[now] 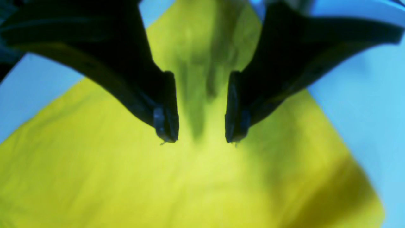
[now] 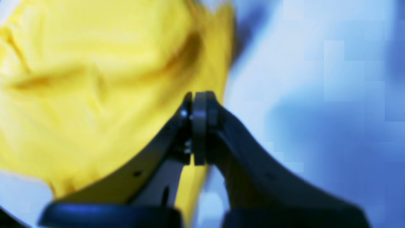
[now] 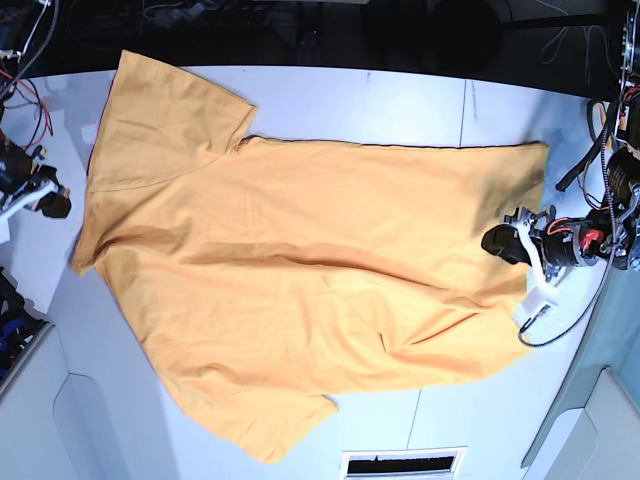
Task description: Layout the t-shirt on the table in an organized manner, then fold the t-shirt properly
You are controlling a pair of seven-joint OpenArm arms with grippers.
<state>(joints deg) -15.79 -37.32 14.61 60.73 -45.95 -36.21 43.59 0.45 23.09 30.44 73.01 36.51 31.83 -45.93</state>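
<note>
Lying spread on table [image 3: 420, 105]: t-shirt [image 3: 300, 270]; left jaws parted above it.

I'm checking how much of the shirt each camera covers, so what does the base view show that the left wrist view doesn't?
Only the base view shows the whole t-shirt spread across the table, its sleeves, the table's dark seam, and both arms at the shirt's opposite ends, including the right hand.

Only the left wrist view shows the left hand close up: its jaws are apart, with nothing between them, above a patch of fabric.

Both show the shirt lying on the table and the left hand at one end of it.
</note>
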